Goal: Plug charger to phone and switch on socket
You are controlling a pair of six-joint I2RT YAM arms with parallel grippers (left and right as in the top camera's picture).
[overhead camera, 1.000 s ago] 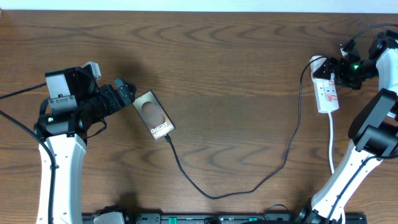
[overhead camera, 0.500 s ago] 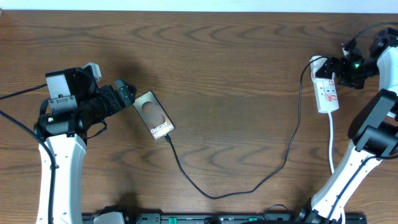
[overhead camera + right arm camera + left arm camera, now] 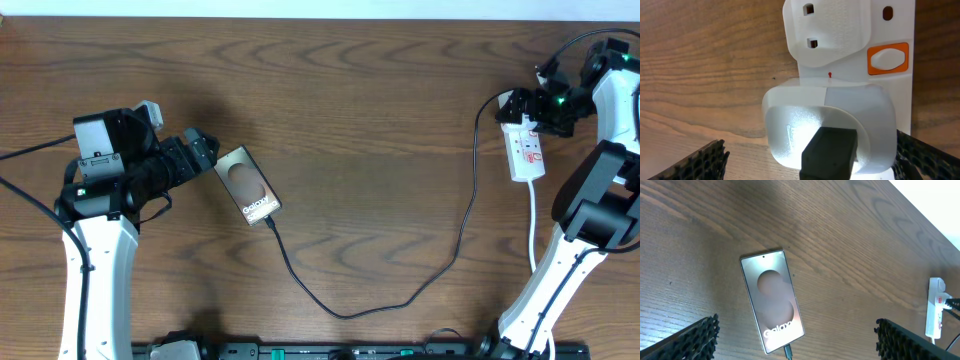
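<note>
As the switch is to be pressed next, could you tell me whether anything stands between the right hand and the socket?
Nothing visible does. The right hand hovers open directly over the socket, with the plugged-in white adapter beneath it. The orange switch is uncovered.

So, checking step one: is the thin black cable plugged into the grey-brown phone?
Plugged in: the thin black cable meets the bottom edge of the grey-brown phone.
</note>
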